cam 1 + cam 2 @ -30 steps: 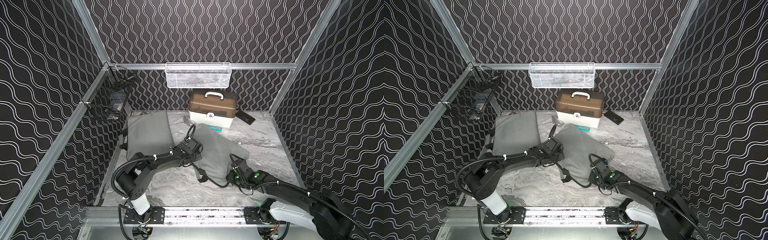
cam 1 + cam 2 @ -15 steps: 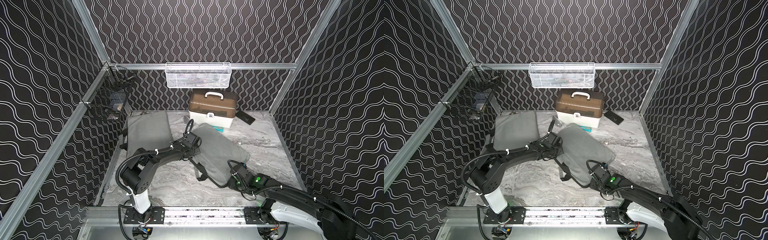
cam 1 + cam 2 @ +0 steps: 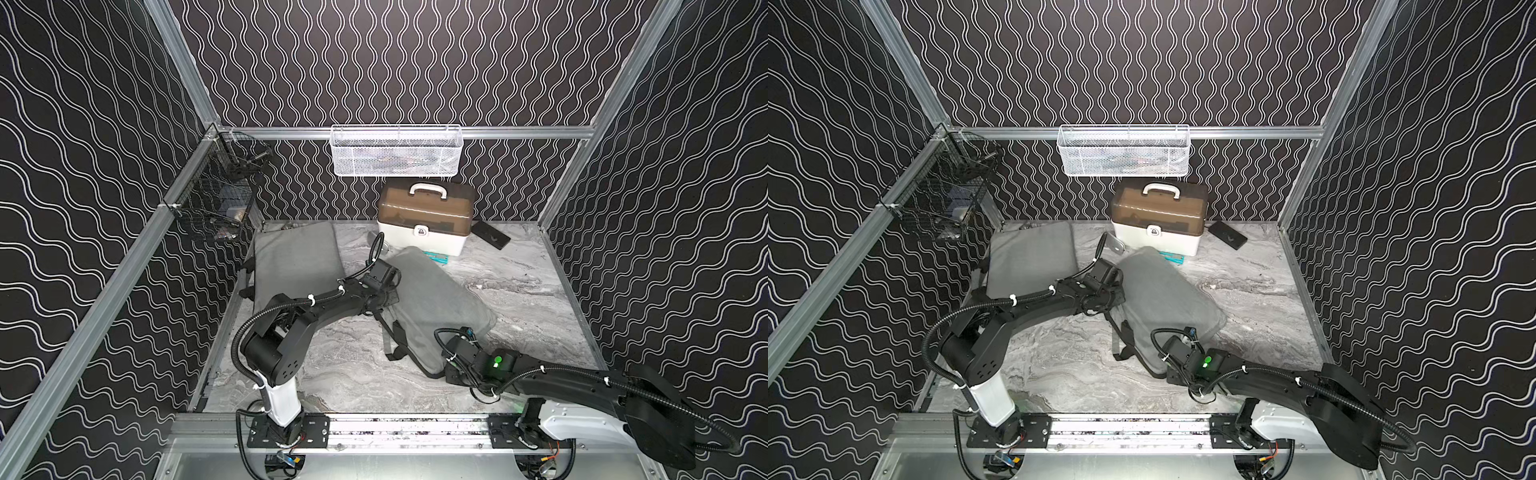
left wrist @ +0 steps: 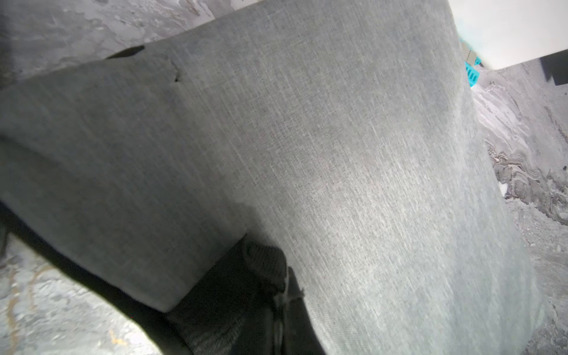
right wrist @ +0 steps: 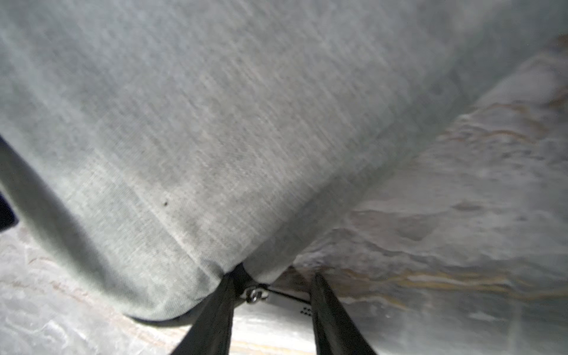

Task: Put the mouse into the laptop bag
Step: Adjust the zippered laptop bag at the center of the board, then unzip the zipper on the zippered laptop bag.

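laptop bag: flat at table centre | left gripper: pressed together on bag's edge; probably anchoring it | right gripper: spread, zipper pull between its 2 fingers; opening seems next | mouse: on table, just left of the brown-lidded box

Black arms — white bases, green light

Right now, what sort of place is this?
Probably a lab robot test cell: wavy-patterned wall panels on aluminium framing, a marble-look tabletop, and arms bolted to a front rail.
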`<state>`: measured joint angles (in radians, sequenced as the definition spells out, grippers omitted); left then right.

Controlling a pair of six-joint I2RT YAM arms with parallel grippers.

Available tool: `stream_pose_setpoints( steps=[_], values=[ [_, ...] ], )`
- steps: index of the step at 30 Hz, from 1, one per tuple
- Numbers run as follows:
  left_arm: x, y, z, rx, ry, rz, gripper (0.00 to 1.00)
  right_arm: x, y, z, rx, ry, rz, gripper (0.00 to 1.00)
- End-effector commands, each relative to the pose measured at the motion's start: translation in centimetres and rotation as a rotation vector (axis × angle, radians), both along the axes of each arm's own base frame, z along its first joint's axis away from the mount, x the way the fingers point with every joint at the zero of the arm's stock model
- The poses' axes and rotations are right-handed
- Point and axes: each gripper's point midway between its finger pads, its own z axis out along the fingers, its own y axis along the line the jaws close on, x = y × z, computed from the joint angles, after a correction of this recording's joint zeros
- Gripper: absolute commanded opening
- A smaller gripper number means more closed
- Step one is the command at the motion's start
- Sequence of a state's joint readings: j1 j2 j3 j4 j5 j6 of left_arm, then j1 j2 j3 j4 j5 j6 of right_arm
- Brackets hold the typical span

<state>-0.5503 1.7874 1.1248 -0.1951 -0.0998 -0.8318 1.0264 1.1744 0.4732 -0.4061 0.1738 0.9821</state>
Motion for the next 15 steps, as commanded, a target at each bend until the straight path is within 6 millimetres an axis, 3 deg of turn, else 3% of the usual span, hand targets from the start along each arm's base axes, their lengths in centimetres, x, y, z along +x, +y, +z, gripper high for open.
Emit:
stream_pose_setpoints(
  steps=[1,8,15],
  values=[
    [1.4,-0.4,2.0,-0.017,-0.092,-0.011,0.00,-1.1,0.9,-0.2,0.027,0.031,0.054,0.44],
    [1.3,-0.4,1.8,-0.027,-0.090,-0.011,0.00,-2.1,1.9,0.8,0.073,0.005,0.104,0.50],
    [1.2,-0.4,1.4,-0.030,-0.082,-0.008,0.00,-2.9,2.0,-0.6,0.031,0.022,0.131,0.48]
  ],
)
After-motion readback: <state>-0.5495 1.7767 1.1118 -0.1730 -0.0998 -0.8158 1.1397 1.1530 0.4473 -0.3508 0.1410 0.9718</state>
